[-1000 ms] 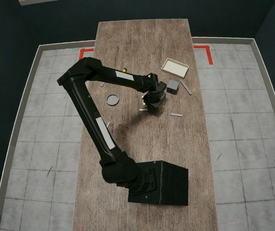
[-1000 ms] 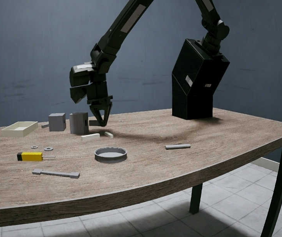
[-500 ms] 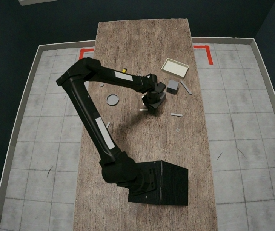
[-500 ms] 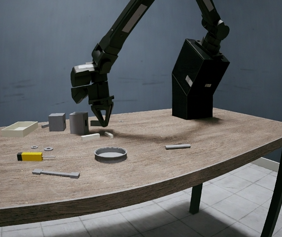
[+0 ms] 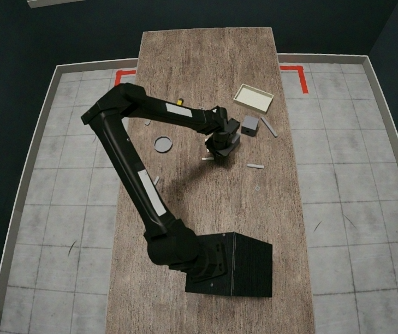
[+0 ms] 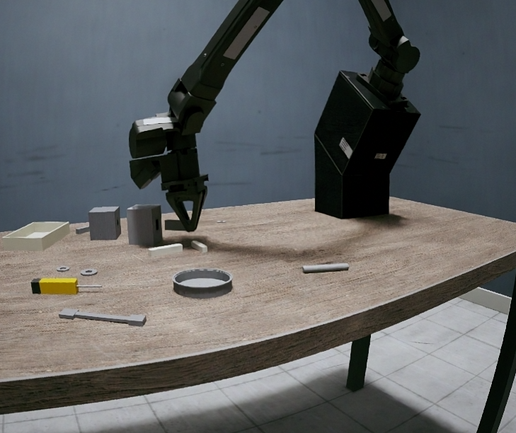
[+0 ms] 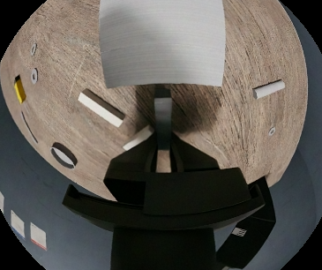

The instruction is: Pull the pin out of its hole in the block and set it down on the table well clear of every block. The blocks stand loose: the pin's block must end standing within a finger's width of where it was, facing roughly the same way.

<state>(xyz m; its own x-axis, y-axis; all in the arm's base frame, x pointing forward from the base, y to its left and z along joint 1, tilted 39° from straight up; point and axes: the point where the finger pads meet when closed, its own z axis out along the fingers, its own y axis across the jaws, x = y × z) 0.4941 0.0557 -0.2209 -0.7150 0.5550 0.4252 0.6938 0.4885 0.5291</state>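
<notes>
The pin's grey block (image 6: 144,224) stands upright on the table; in the wrist view it fills the top (image 7: 163,38). My gripper (image 6: 187,225) points down just beside the block's holed face and is shut on the grey pin (image 6: 174,225). The pin lies level, a little above the table, and points at the hole. In the wrist view the pin (image 7: 163,116) runs from my fingers to the block's face. I cannot tell whether its tip is still inside the hole. In the overhead view my wrist (image 5: 222,138) covers most of the block.
A second grey block (image 6: 104,222) and a cream tray (image 6: 36,235) stand beyond the pin's block. Two cream bars (image 6: 165,250) lie just in front of the gripper. A grey ring dish (image 6: 202,282), a grey rod (image 6: 325,267), a yellow tool (image 6: 54,285) and a flat bar (image 6: 102,316) lie nearer.
</notes>
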